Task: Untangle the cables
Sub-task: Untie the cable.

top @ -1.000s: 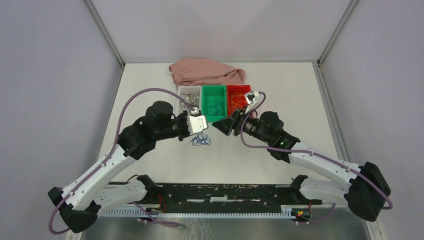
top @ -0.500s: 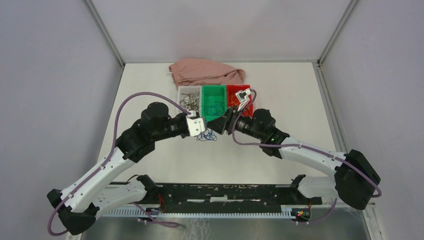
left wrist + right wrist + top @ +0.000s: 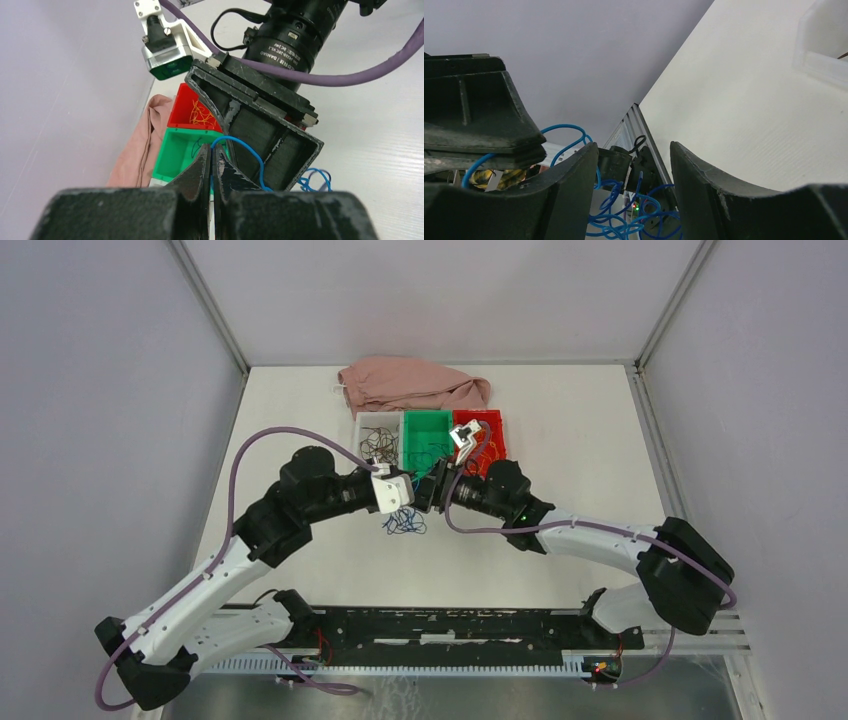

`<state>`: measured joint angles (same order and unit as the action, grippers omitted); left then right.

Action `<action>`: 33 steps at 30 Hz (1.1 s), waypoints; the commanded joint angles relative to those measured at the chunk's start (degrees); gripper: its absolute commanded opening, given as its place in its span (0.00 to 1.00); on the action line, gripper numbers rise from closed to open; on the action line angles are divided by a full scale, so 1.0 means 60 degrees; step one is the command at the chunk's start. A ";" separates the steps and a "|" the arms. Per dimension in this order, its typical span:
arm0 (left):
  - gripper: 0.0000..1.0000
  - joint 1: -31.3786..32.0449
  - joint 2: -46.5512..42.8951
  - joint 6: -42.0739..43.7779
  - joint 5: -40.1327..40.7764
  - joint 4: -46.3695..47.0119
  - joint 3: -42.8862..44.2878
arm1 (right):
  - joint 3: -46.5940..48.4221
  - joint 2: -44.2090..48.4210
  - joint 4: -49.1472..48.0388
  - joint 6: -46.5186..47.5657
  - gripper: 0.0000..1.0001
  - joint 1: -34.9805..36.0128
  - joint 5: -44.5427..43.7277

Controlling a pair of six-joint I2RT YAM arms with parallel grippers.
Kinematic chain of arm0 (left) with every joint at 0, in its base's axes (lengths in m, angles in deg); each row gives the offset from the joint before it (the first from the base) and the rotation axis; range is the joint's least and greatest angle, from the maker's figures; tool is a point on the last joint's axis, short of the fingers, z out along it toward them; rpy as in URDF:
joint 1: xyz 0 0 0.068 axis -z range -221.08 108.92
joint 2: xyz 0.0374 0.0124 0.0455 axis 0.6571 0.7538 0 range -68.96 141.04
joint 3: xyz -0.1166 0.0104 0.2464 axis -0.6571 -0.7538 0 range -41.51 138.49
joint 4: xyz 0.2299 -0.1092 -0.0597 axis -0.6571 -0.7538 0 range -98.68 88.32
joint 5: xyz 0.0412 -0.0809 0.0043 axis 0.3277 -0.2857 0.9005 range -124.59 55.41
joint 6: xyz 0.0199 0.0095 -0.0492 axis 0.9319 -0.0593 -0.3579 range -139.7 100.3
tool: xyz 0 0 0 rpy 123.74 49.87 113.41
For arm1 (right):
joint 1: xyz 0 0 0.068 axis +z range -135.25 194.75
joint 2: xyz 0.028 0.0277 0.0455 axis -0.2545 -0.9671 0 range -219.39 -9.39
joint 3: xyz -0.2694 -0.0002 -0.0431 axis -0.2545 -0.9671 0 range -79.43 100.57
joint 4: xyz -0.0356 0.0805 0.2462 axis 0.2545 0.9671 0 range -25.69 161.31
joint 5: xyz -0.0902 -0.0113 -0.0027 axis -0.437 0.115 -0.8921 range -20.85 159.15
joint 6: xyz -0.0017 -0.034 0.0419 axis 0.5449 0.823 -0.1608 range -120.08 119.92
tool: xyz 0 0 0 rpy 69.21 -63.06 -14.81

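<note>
Left tool is clamped shut on a blue cable. We see the blue bundle hanging above the desk, at 6 o'clock from the tips. Right tool, jaws apart, faces from 3 o'clock, nearly tip-to-tip. The strand probably runs between its jaws, but the view is cramped.

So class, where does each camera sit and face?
Top external: above, behind the robot, facing down the table; left arm and right arm show.
Right wrist: on that arm, past its open right gripper toward the left gripper.
Left wrist: on that arm, past its shut left gripper toward the right gripper.
Shared: the blue cables.
</note>
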<state>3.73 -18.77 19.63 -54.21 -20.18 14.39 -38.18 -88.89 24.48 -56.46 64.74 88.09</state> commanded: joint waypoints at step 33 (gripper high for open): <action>0.03 0.0134 -0.0981 0.0375 0.1466 0.1897 -0.0692 | -0.0152 0.4397 0.5187 0.3012 0.66 0.0266 -0.2876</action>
<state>4.06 -24.67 21.95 -50.08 -9.30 11.75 -41.28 -65.62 52.39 -41.86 66.12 74.50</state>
